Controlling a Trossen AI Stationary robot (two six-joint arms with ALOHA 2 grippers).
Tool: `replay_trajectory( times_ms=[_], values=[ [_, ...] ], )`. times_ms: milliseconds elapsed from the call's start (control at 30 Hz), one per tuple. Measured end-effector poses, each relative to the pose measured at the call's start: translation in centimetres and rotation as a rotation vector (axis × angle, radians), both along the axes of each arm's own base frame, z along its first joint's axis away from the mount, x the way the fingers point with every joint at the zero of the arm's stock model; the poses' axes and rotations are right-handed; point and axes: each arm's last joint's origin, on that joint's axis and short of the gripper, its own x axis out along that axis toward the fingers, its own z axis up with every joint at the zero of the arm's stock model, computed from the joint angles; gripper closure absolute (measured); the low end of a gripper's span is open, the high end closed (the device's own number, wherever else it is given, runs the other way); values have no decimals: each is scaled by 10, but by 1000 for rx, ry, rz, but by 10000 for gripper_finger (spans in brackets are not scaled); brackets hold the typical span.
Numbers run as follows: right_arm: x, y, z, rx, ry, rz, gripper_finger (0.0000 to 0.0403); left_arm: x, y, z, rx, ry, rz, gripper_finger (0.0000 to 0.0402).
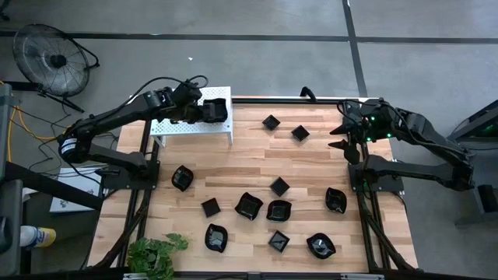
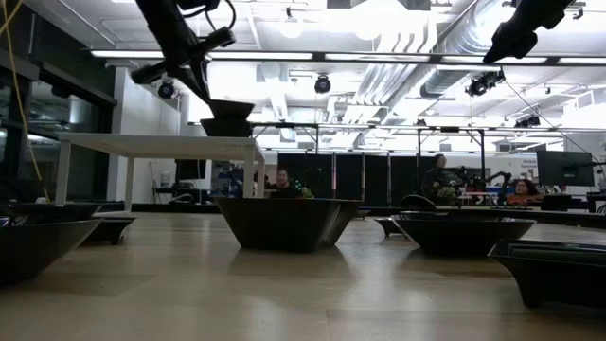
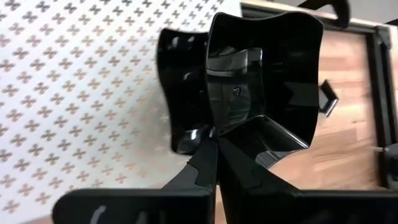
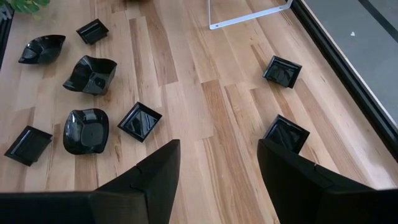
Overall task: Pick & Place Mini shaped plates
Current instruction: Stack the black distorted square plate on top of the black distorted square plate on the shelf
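Left wrist view shows the left gripper (image 3: pixel 214 146) with its jaws clamped on the rim of a wavy-edged plate (image 3: pixel 264 74), held over the white perforated shelf (image 3: pixel 74 93) with a second plate (image 3: pixel 180 93) just behind it. From above, that shelf (image 1: pixel 175 128) lies directly beneath, so release looks like a short drop. Right gripper (image 4: pixel 217 168) waits over the table's right edge, jaws apart and empty, with the loose plates (image 1: pixel 249 206) nearer to it.
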Motion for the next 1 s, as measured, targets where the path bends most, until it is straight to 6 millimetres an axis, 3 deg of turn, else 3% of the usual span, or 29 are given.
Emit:
replay_trajectory(
  times_ms=[333,1000],
  values=[
    [0,0,0,-3,1,3,194,-1,1,0,22,19,27,397],
    [-1,0,-1,-1,9,5,194,0,2,1,79,42,-35,330]
  ],
)
